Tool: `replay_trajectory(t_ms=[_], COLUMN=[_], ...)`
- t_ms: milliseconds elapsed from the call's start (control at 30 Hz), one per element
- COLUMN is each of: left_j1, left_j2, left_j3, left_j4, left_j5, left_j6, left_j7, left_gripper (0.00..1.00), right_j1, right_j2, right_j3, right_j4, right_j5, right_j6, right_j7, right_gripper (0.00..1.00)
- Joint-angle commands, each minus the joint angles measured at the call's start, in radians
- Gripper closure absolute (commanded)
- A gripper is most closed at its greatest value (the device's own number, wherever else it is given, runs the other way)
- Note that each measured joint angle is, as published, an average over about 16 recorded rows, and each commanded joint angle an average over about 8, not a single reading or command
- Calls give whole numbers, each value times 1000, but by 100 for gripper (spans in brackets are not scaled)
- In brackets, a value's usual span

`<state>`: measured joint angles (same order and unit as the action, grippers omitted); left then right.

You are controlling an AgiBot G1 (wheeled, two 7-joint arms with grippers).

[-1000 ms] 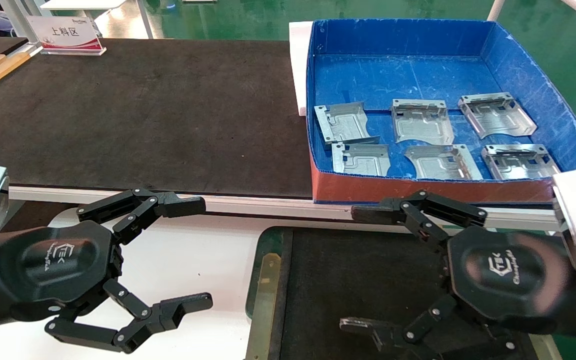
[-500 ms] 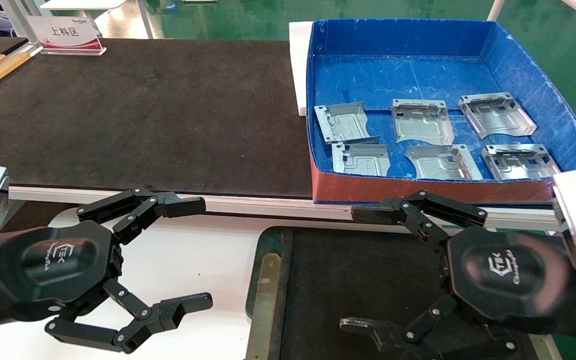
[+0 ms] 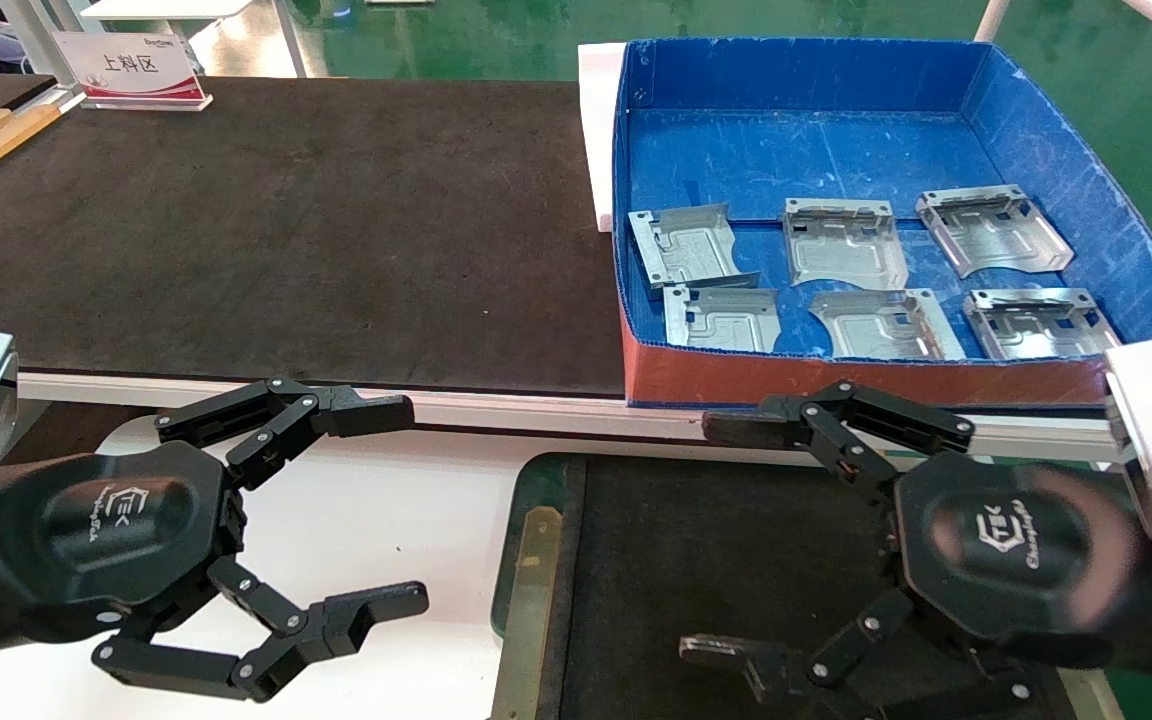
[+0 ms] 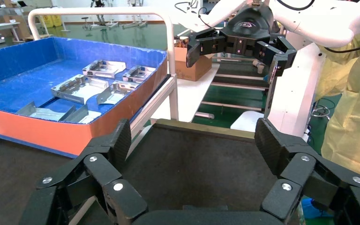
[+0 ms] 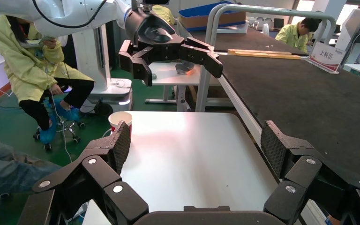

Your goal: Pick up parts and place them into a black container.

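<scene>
At lower right, the right gripper (image 3: 706, 540) hung over the black container (image 3: 546, 560), fingers spread wide and empty. Lower left, the left gripper (image 3: 406, 505) was likewise open. Six parts (image 3: 844, 253) lay in the blue box (image 3: 796, 70) at upper right.

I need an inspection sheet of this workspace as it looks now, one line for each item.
Surface: long black mat; white table nearer the robot.
Job's things: six parts lie in the blue box; the black container holds none.
Clutter: paper cup at the white table's edge; sign on the mat.
Grippers: left gripper open above the white table; right gripper open above the container.
Cables: cables run along the left arm.
Surroundings: green floor, people in yellow coats.
</scene>
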<state>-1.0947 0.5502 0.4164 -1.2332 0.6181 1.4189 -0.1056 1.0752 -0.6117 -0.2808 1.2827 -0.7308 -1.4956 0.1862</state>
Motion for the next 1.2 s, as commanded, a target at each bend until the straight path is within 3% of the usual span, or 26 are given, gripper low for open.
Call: replay_trajectory(t_ms=[33, 1200], left_j1=[0, 0], left_j2=[0, 0], left_j3=[0, 0], left_j4=[0, 0], left_j5=[0, 0], left_j6=[0, 0], left_j7=[0, 0], left_gripper=[100, 100], right_j1=[0, 0], right_j2=[0, 0], right_j3=[0, 0], right_j4=[0, 0], right_j5=[0, 0], right_j6=[0, 0], right_j7=[0, 0], right_gripper=[0, 0])
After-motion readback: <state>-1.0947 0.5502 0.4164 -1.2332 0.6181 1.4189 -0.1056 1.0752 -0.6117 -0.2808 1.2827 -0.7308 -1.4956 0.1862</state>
